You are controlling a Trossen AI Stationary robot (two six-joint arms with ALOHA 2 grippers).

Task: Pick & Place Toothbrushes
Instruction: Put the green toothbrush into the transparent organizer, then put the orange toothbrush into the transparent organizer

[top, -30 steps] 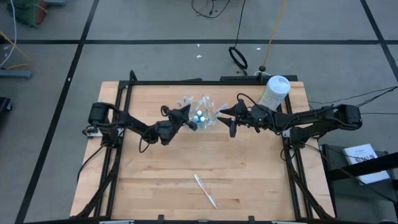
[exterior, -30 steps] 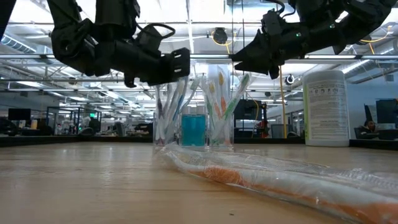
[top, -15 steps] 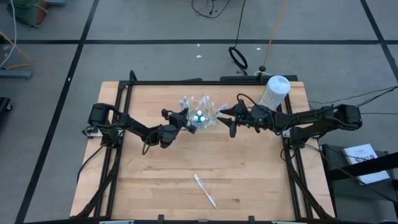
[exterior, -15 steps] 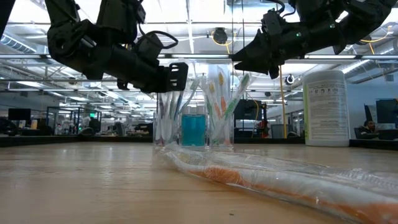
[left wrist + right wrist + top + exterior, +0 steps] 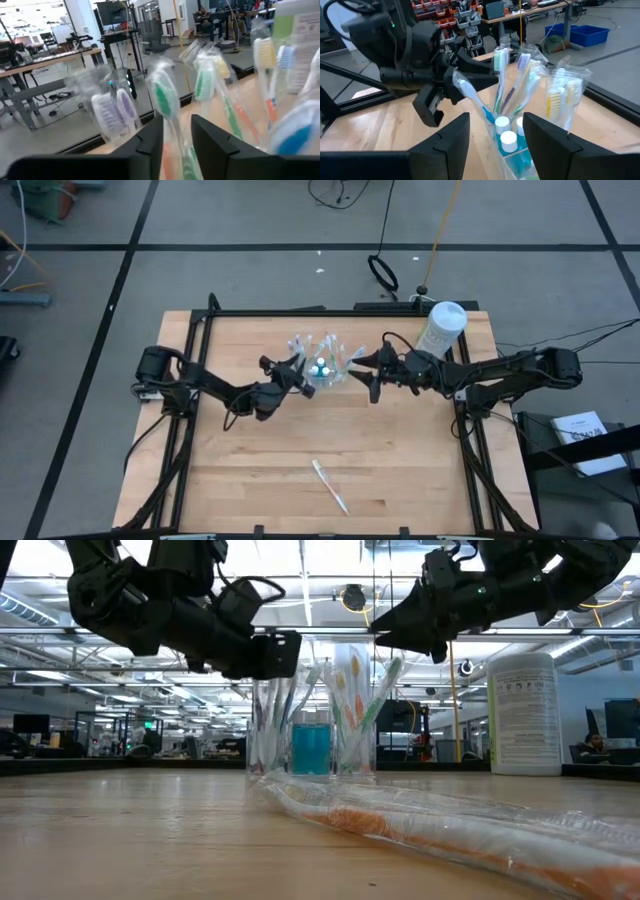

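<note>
Grippers left [image 5: 297,370] and right [image 5: 364,364], both parted, flank toothbrushes [image 5: 322,357].

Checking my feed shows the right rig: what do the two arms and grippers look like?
Both arms are matte black with jointed links and looping black cables. The left gripper and right gripper each end in two flat, blocky black fingers. No markings visible.
</note>
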